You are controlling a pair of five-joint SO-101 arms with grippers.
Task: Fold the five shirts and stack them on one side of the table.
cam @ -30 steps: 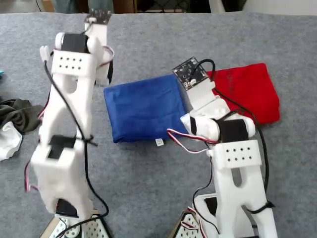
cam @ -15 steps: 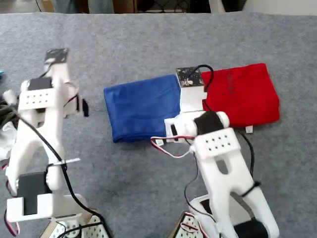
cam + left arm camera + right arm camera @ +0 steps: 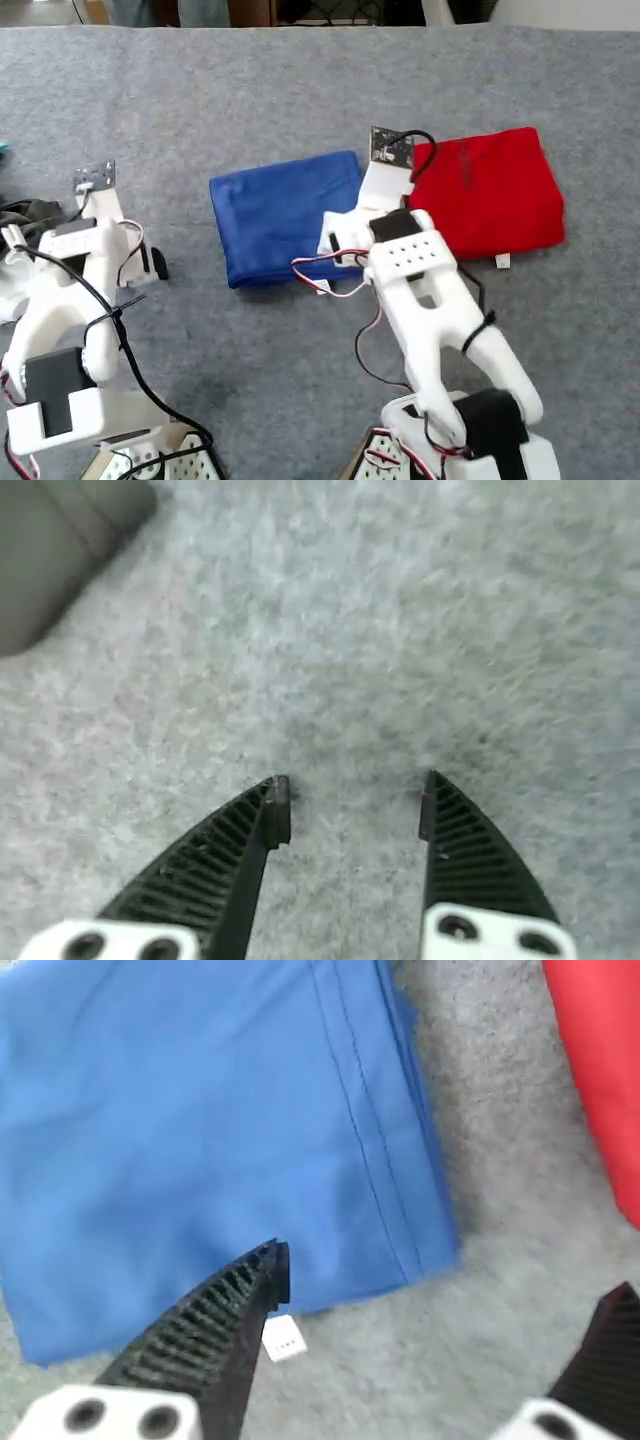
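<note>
A folded blue shirt lies mid-table, and a folded red shirt rests just to its right. My right gripper hangs open above the blue shirt's near right corner, beside its white tag, and holds nothing. An edge of the red shirt lies beyond it. In the high view the right arm covers the gap between both shirts. My left gripper is open over bare grey mat at the table's left, with a dark olive garment close by.
A crumpled dark garment and some white cloth sit at the left edge, partly behind the left arm. Grey mat covers the table. Both arm bases stand at the near edge.
The left arm has swung from the far side near the blue shirt back to the left, near the crumpled clothes. The right arm has turned over the blue shirt's right edge.
</note>
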